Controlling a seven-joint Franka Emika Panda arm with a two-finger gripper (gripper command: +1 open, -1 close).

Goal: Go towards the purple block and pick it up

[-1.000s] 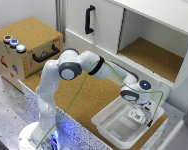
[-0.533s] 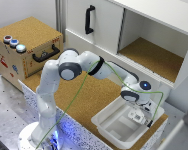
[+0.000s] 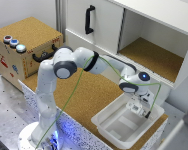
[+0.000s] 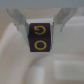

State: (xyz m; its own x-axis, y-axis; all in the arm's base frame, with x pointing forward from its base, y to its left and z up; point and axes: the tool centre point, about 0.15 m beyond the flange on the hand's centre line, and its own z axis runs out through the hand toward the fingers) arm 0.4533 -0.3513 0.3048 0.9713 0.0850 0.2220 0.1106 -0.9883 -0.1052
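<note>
In the wrist view a purple block (image 4: 41, 38) with yellow markings sits between my two fingers (image 4: 20, 21), which press against its opposite sides. My gripper (image 4: 41, 26) is shut on the block well above the white floor of the bin (image 4: 65, 70). The exterior view shows my gripper (image 3: 137, 107) reaching down inside the white bin (image 3: 105, 120) at the exterior view's right, and the arm's hand hides the block there.
A white cabinet (image 3: 101, 25) with a black handle and an open shelf (image 3: 151, 55) stands behind the bin. A cork-topped box (image 3: 29, 42) with buttons is at the exterior view's left. The bin walls surround the gripper closely.
</note>
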